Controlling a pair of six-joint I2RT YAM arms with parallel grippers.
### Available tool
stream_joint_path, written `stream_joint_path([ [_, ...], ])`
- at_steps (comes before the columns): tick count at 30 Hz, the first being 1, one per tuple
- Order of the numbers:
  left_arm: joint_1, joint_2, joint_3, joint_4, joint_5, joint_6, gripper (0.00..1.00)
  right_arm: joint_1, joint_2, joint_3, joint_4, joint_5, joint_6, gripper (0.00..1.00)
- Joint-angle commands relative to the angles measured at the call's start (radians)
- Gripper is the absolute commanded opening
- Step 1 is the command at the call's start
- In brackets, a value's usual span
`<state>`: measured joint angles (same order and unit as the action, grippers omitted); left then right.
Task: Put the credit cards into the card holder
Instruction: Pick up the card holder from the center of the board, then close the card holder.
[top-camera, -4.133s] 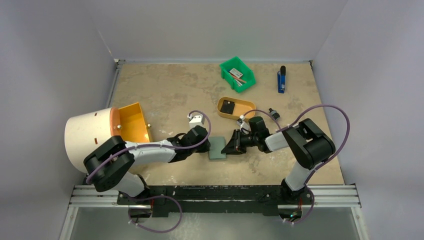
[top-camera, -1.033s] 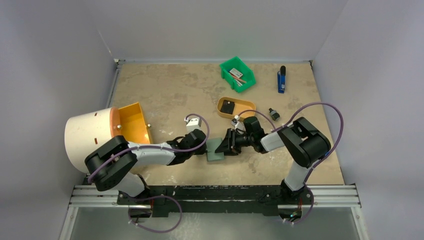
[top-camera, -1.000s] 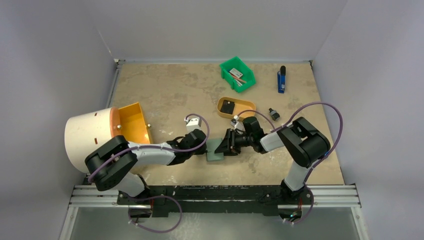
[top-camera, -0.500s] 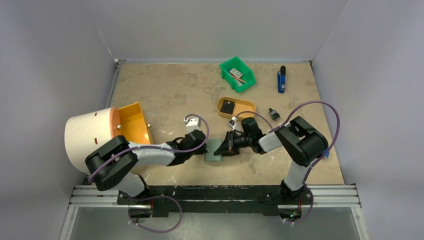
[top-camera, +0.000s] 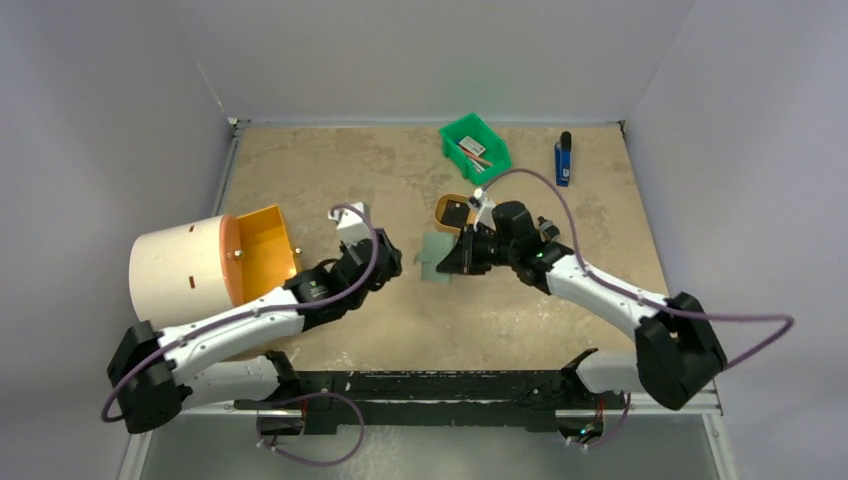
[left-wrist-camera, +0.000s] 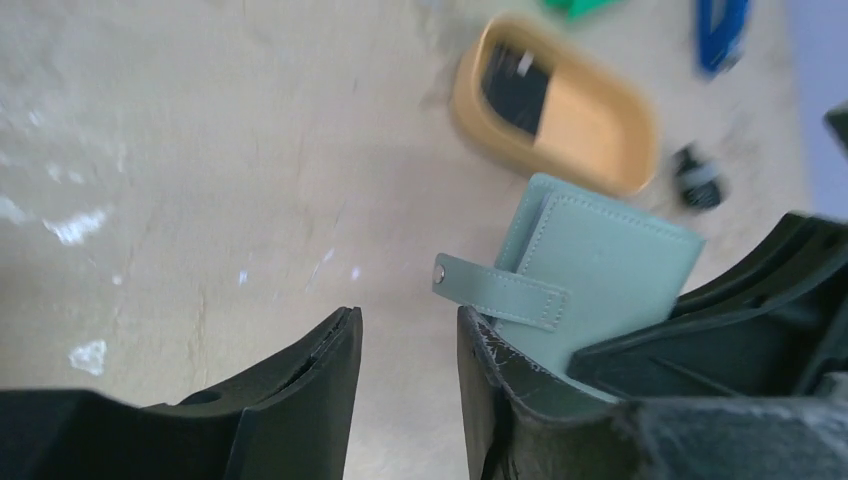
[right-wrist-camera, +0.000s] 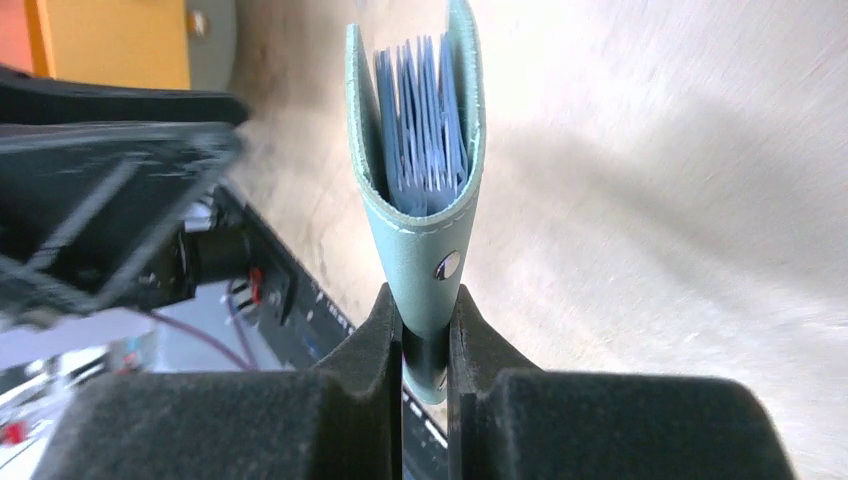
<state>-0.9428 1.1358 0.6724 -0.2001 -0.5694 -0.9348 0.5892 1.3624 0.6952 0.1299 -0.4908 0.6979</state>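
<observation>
- R gripper (top-camera: 452, 258) (right-wrist-camera: 425, 300): clamped on the card holder (top-camera: 434, 256) (right-wrist-camera: 418, 225), fingers pinching it at the fold end, by the snap button.
- Holder is held up in the air, covers a bit apart; pale blue pockets (right-wrist-camera: 425, 130) show between them. No card visible in them.
- The holder's far edge is clear of the table (top-camera: 330, 180).
- L gripper (top-camera: 390, 252) (left-wrist-camera: 400, 320): fingers apart w/ a narrow gap, nothing between them. Sits near the holder's left side; in the top view there's a gap between them.
- Holder's strap (left-wrist-camera: 495, 290) sticks out toward the L gripper.
- One black credit card (top-camera: 456, 213) (left-wrist-camera: 515, 88) lies in the tan tray (top-camera: 443, 203) (left-wrist-camera: 600, 135), just behind the holder; R arm covers part of the tray.
- Small black knob (left-wrist-camera: 700, 180) on the table just right of the tray.
- Green bin (top-camera: 475, 147) and blue item (top-camera: 563, 160) at the far side.
- White drum w/ orange inside (top-camera: 190, 265) at the left.
</observation>
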Motion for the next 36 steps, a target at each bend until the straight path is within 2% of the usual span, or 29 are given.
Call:
stream_joint_path([
  [1,-0.001,-0.127,0.191,-0.185,-0.202,-0.019,0.41,0.032,-0.135,0.203,-0.305,0.277,-0.269,0.00],
  [4,-0.001,-0.179,0.320,-0.264,-0.302,-0.027,0.45,0.111,-0.167,0.353,-0.391,0.547,-0.446,0.00],
  [7,-0.001,-0.213,0.452,-0.288,-0.350,0.013,0.49,0.207,-0.192,0.437,-0.320,0.812,-0.690,0.00],
  [11,-0.001,-0.225,0.581,-0.254,-0.285,0.081,0.54,0.298,-0.204,0.453,-0.061,1.096,-1.091,0.00],
  [14,-0.001,-0.232,0.622,-0.208,-0.199,0.105,0.59,0.342,-0.207,0.375,0.285,1.218,-1.502,0.00],
  [19,-0.001,-0.245,0.601,-0.031,-0.002,0.132,0.68,0.396,-0.192,0.190,0.877,1.201,-2.070,0.00],
  [22,-0.001,-0.208,0.614,0.050,0.111,0.108,0.70,0.426,-0.177,0.148,1.056,1.160,-2.241,0.00],
  [27,-0.001,-0.117,0.656,0.117,0.242,0.099,0.73,0.474,-0.162,0.133,1.170,1.141,-2.389,0.00],
  [30,-0.001,-0.068,0.692,0.083,0.278,0.087,0.75,0.501,-0.154,0.131,1.214,1.136,-2.457,0.00],
  [36,-0.001,-0.040,0.690,0.125,0.309,0.064,0.77,0.538,-0.149,0.139,1.256,1.133,-2.523,0.00],
])
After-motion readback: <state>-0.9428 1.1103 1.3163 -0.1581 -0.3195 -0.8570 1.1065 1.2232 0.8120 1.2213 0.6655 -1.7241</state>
